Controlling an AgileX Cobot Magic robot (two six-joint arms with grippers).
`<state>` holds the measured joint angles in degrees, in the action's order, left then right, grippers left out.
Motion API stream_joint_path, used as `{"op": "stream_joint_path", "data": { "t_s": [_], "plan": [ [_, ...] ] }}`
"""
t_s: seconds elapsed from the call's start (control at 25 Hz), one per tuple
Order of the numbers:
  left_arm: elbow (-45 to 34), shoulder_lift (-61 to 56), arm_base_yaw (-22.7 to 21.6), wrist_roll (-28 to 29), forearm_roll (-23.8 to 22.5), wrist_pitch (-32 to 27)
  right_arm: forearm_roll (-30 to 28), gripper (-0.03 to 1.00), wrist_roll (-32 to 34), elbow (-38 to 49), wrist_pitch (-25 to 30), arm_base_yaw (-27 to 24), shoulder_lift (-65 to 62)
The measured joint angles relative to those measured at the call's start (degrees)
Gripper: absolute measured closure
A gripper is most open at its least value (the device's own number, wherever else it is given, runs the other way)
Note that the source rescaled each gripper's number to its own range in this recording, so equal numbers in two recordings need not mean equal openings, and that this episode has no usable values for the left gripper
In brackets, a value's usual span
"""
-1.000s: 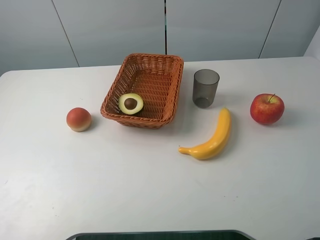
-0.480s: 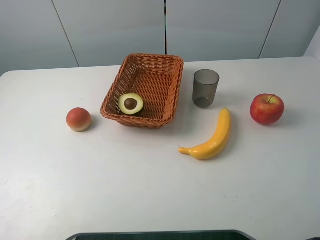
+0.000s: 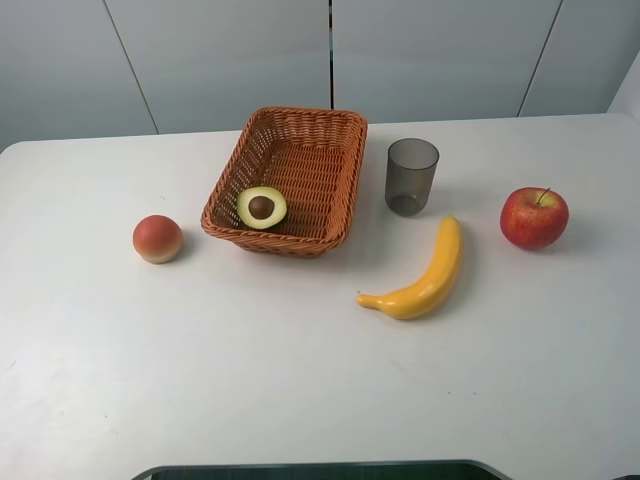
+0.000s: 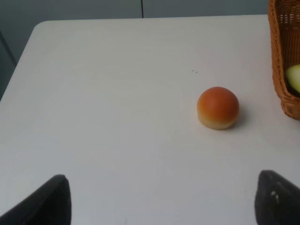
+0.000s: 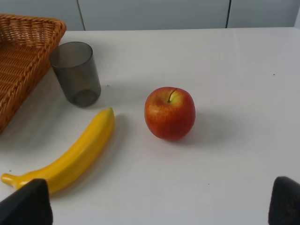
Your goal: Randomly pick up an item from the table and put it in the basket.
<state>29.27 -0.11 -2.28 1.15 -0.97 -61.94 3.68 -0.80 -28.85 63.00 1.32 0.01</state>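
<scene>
The half avocado (image 3: 261, 207) lies cut side up, pit showing, inside the wicker basket (image 3: 346, 185) at its front left corner. A pale sliver of it shows in the left wrist view (image 4: 294, 78), behind the basket's wall (image 4: 282, 61). The basket stands at the back middle of the white table (image 3: 250, 350). Neither gripper shows in the exterior high view. In the left wrist view my left gripper (image 4: 161, 206) is open and empty, low over bare table short of the peach. In the right wrist view my right gripper (image 5: 159, 206) is open and empty, short of the apple and banana.
An orange-red peach (image 3: 158, 239) sits left of the basket. A grey translucent cup (image 3: 412, 176) stands right of it. A yellow banana (image 3: 424, 279) lies in front of the cup and a red apple (image 3: 534, 217) is at the right.
</scene>
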Motion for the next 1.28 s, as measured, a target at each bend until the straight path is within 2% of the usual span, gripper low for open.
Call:
{"op": "stream_joint_path", "data": {
  "t_s": [1.28],
  "plan": [
    [0.00,0.00,0.00,0.00,0.00,0.00,0.00,-0.03,0.00,0.00,-0.12,0.00,-0.09]
  ]
}}
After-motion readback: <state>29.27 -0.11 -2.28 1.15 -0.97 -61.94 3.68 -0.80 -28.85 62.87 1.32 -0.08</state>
